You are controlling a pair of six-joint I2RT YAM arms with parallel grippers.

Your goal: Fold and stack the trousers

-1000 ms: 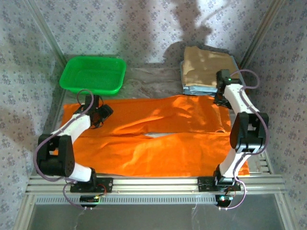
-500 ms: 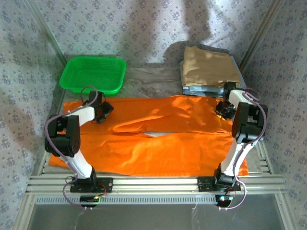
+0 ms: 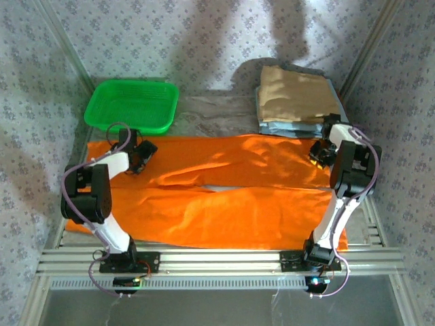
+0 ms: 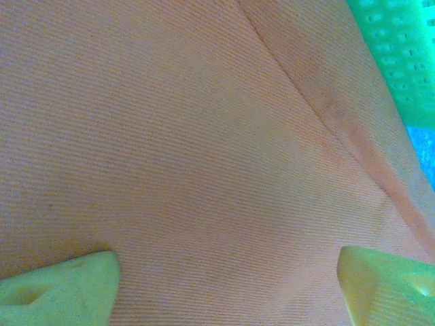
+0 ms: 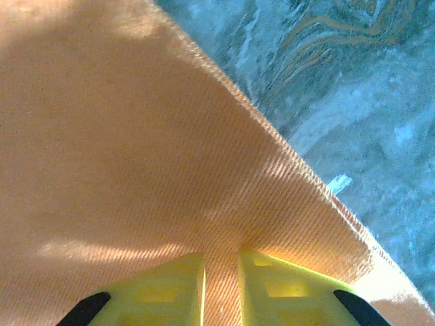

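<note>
The trousers (image 3: 224, 197) lay spread flat across the counter (image 3: 217, 109), running from my left arm to my right arm. My left jaws stood wide over the cloth at its far left corner, near the green basket (image 3: 132, 105), with nothing between them; whether the tips touched the fabric I could not tell. My right jaws were narrow, still a little apart over the orange cloth at the far right edge, where the marbled counter showed just beyond the hem. Behind that corner sat a tan folded garment (image 3: 296, 92) atop light blue folded ones (image 3: 285, 127).
</note>
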